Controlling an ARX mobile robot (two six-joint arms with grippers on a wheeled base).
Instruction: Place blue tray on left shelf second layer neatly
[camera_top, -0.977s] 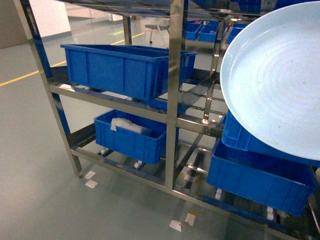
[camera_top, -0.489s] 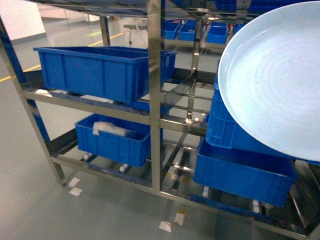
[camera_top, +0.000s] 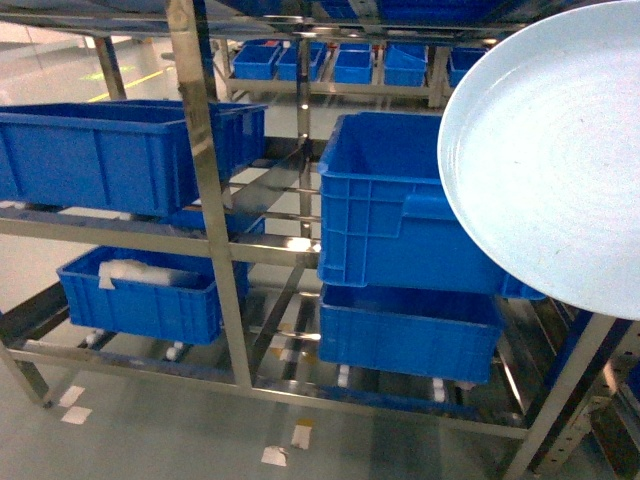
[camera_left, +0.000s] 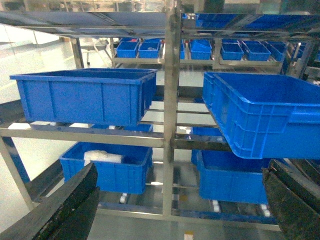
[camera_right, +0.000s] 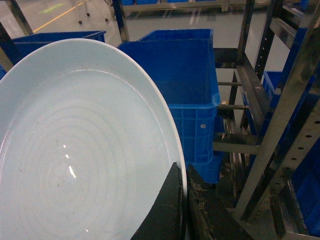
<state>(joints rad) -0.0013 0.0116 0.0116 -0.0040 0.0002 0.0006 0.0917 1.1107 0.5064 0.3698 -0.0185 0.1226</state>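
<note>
The blue tray is a pale, glossy round dish held up tilted at the right of the head view, in front of the rack. In the right wrist view the blue tray fills the left side, and my right gripper is shut on its rim, one finger on each face. The left shelf is a shiny steel rack with blue crates on its tiers. My left gripper is open and holds nothing, its dark fingers wide apart and facing the rack. Neither gripper shows in the head view.
A deep blue crate sits on the left bay's middle tier, and another with a white bundle sits below. In the right bay a crate is stacked over a lower one. More small crates stand behind. Paper scraps lie on the floor.
The rack has slid leftward across the head view, bringing the right bay's stacked crates into the middle. The tray keeps its place at the right, still held.
</note>
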